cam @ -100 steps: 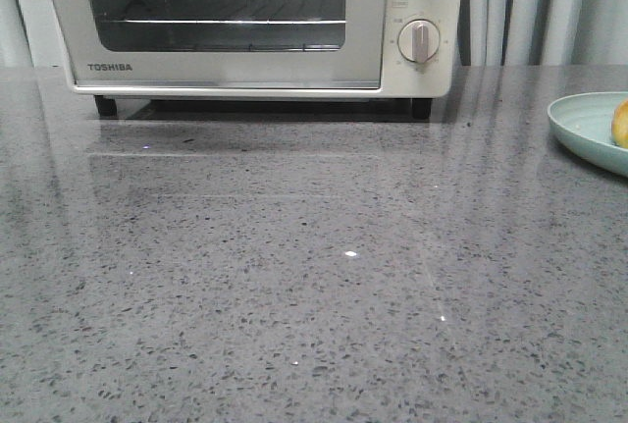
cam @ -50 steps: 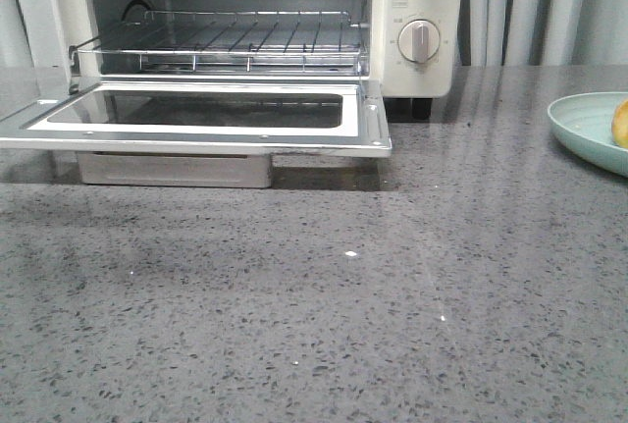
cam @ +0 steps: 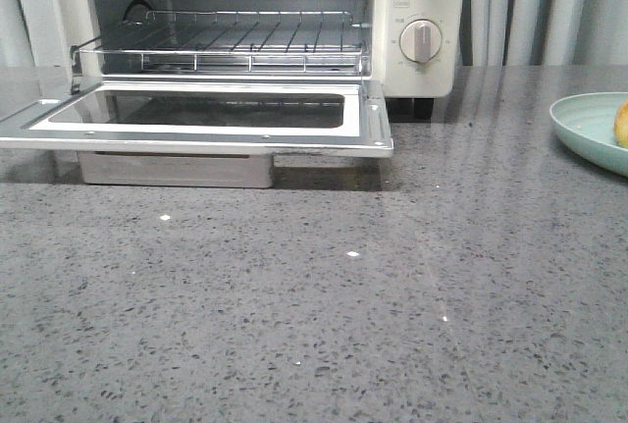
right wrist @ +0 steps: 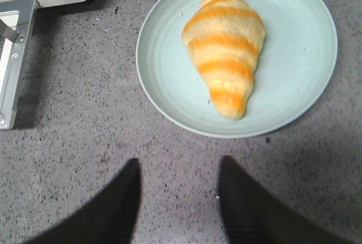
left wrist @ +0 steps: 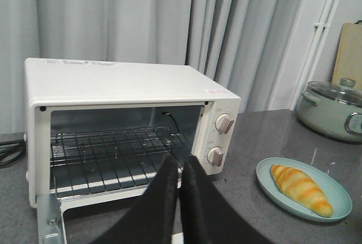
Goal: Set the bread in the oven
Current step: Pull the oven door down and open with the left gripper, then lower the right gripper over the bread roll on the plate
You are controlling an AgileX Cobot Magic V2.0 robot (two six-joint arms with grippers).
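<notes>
Two black grippers frame this moment at a grey speckled countertop [cam: 324, 325]. The cream-white oven [left wrist: 133, 94] stands with its glass door [cam: 201, 119] dropped flat toward the front, the wire rack [cam: 231, 38] bare inside and two round knobs [cam: 420, 40] on its right panel (about half of the upper knob is cut off by the front view's edge). Beneath the lowered door sits a pale metal tray [cam: 177, 170], its make unclear.

The left gripper [left wrist: 179, 167] hangs just in front of the oven's open mouth, its dark fingers [left wrist: 164, 187] pressed together with nothing between them; the rack lies directly beyond the fingertips and the bread is off to one side of them, well apart.

The right gripper [right wrist: 176, 167] hovers over bare counter with its fingers [right wrist: 121, 198] spread wide and empty. Just ahead of its tips rests a pale green plate [right wrist: 169, 74], and on the plate lies the bread [right wrist: 225, 48], a golden croissant-shaped roll with cream stripes, its tapered end pointing back toward the gripper. The roll touches only the plate. A corner of the oven door shows near this gripper too, apart from the plate.

Grey curtains [left wrist: 113, 17] hang behind the oven, and a lidded pot [left wrist: 334, 108] stands farther along the counter.
</notes>
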